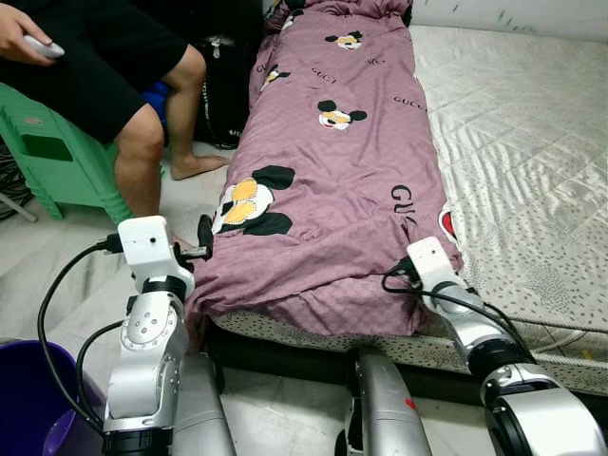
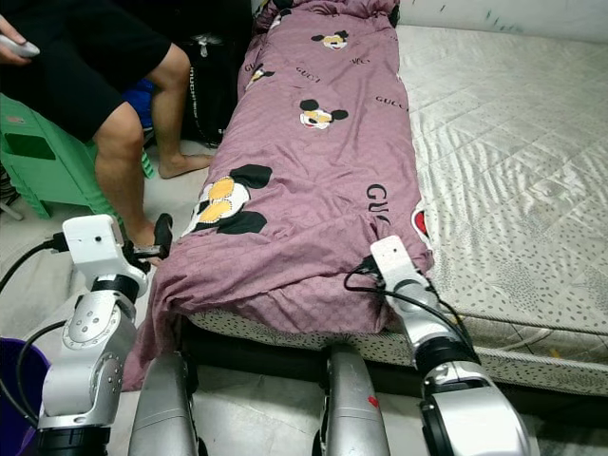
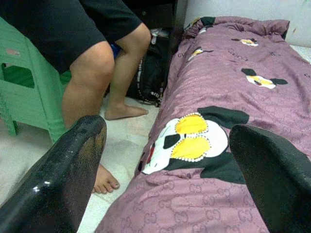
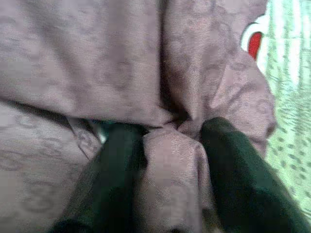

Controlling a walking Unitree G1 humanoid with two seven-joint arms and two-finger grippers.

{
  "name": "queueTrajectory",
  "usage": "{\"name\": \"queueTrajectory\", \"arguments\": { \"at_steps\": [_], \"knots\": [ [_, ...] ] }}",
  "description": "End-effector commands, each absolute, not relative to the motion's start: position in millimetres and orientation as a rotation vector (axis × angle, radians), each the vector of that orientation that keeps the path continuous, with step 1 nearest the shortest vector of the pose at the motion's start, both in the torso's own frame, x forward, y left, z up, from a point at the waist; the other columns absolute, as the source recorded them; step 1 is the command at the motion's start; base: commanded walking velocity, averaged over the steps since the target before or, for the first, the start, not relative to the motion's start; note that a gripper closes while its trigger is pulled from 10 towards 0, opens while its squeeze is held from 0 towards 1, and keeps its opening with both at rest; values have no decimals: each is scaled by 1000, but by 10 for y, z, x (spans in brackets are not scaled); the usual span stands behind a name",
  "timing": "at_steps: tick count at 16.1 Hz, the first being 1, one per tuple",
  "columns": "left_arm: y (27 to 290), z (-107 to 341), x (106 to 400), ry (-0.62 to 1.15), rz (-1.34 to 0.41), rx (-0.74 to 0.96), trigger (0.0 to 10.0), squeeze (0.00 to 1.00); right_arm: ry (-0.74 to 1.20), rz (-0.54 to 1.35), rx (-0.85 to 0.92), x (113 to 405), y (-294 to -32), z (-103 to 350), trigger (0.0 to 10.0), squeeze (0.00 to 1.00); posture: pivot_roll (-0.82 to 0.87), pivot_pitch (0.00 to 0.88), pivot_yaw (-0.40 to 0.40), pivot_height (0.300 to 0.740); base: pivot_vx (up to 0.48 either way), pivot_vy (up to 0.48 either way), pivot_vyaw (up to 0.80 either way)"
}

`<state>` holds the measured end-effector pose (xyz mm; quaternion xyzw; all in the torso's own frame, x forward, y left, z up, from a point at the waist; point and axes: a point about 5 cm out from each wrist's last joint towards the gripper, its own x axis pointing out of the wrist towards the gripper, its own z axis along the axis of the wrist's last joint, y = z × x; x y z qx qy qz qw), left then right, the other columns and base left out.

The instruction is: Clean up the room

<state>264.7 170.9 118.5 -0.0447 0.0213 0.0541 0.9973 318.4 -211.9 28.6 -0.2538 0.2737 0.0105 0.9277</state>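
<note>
A purple quilt (image 1: 332, 161) printed with cartoon mice lies lengthwise on the left part of the mattress (image 1: 532, 142), its near end hanging over the bed's front edge. My left gripper (image 1: 202, 236) is at the quilt's near left corner. In the left wrist view it (image 3: 170, 133) stands open, one finger over the floor, the other over the quilt, nothing between them. My right gripper (image 4: 170, 145) is at the quilt's near right corner, shut on a fold of purple fabric (image 4: 167, 160). In the eye views its fingers are tucked into the cloth beyond the white wrist (image 1: 429, 261).
A person sits on a green stool (image 1: 47, 152) at the left, bare feet (image 1: 195, 166) on the floor beside the bed, holding a small device (image 1: 43, 46). A black bag (image 1: 220, 90) stands by the bed. A purple bucket (image 1: 28, 399) is at my lower left.
</note>
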Motion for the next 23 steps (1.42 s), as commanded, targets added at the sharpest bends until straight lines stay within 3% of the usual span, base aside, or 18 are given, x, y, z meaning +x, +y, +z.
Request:
{"name": "queueTrajectory", "arguments": {
  "at_steps": [1,11,18,23],
  "knots": [
    [1704,1200,2689,33,105,-82,10000,0,595,-28,-533,3121,-2219,231,0,0,-8,0,-8,543,0,0,0],
    [1693,1194,2759,21,104,-88,10000,0,694,-87,-407,2837,-2437,34,0,0,-32,0,-5,543,0,0,0],
    [1695,1200,2795,9,107,-97,10000,0,723,-225,-384,2373,-2883,104,0,0,-67,0,4,543,0,0,0],
    [1683,1201,2816,5,99,-99,10000,0,720,-168,-451,1911,-2819,173,0,0,-78,0,6,543,0,0,0]
  ]
}}
